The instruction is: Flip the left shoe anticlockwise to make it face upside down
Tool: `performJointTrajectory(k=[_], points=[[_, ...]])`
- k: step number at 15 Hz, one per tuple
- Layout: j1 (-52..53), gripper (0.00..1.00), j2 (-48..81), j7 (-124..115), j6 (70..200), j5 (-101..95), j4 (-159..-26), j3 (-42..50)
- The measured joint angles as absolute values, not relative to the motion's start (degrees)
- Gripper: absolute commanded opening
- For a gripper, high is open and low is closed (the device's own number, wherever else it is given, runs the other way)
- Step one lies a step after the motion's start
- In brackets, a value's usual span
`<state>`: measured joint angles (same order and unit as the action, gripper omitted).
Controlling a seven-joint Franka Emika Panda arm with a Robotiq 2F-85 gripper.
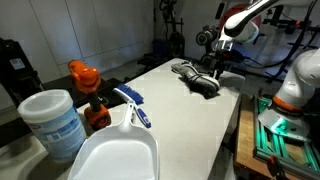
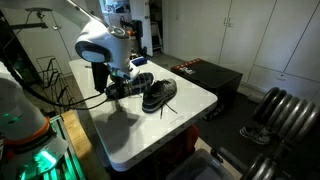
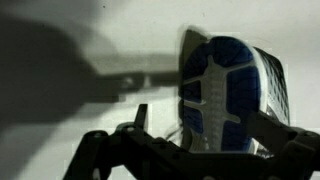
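Note:
Two dark mesh running shoes lie at the far end of the white table (image 1: 190, 120). In the wrist view one shoe (image 3: 225, 85) is turned with its blue and white sole towards the camera. My gripper (image 3: 210, 120) straddles it. The left finger stands a little apart from the sole and the right finger is at its edge. In both exterior views the gripper (image 1: 221, 70) (image 2: 124, 89) is low over the shoes (image 1: 200, 82) (image 2: 160, 94). The shoe under it is partly hidden there. I cannot tell which shoe is the left one.
Near the camera stand a white dustpan (image 1: 115, 150) with a blue-handled brush (image 1: 133, 104), an orange object (image 1: 86, 78) and a white tub (image 1: 52, 120). A dark cabinet (image 2: 205, 76) stands past the table's far edge.

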<state>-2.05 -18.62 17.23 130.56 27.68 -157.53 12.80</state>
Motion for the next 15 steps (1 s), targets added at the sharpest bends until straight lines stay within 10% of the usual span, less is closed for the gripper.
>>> performJointTrajectory(k=[15], points=[[1.01,1.00,-17.10,28.63,132.52,39.59,-156.65,11.58]])
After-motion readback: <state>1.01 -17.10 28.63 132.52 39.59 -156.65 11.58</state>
